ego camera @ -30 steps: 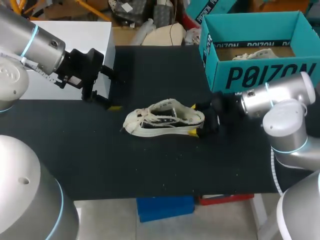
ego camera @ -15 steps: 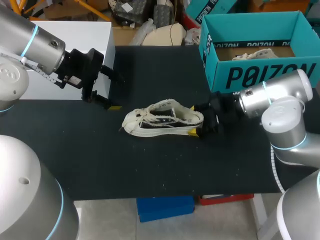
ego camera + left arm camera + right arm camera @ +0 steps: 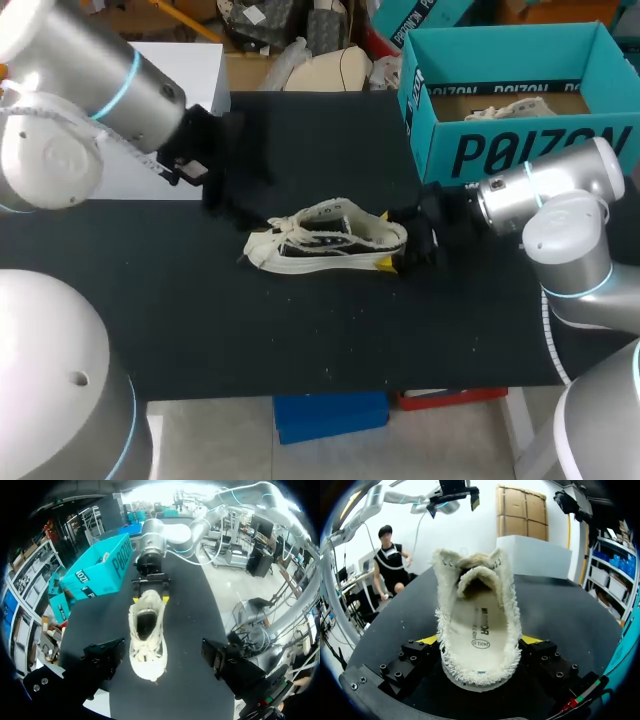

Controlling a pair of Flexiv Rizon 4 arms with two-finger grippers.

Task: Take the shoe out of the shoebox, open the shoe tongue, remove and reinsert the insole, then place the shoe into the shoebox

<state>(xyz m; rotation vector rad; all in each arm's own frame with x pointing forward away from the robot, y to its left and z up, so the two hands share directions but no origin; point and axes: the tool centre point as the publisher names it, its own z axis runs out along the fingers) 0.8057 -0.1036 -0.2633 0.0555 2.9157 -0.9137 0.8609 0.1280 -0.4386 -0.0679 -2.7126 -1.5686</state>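
Shoe (image 3: pixel 325 238) clamped at heel by right gripper (image 3: pixel 392 240)
Left gripper (image 3: pixel 164 662) is spread, empty, near the toe; shoebox (image 3: pixel 520 150) is seen beyond the heel.

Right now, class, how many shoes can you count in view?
2. One shoe lies on the table, heel held in the right gripper; a second shoe, partly hidden, is in the shoebox. Others may be hidden there.

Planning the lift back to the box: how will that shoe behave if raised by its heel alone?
Probably light: the shoe looks like a low fabric sneaker. Its toe may droop, since the right gripper clamps only the heel. The frayed edges and loose laces look floppy and could snag.
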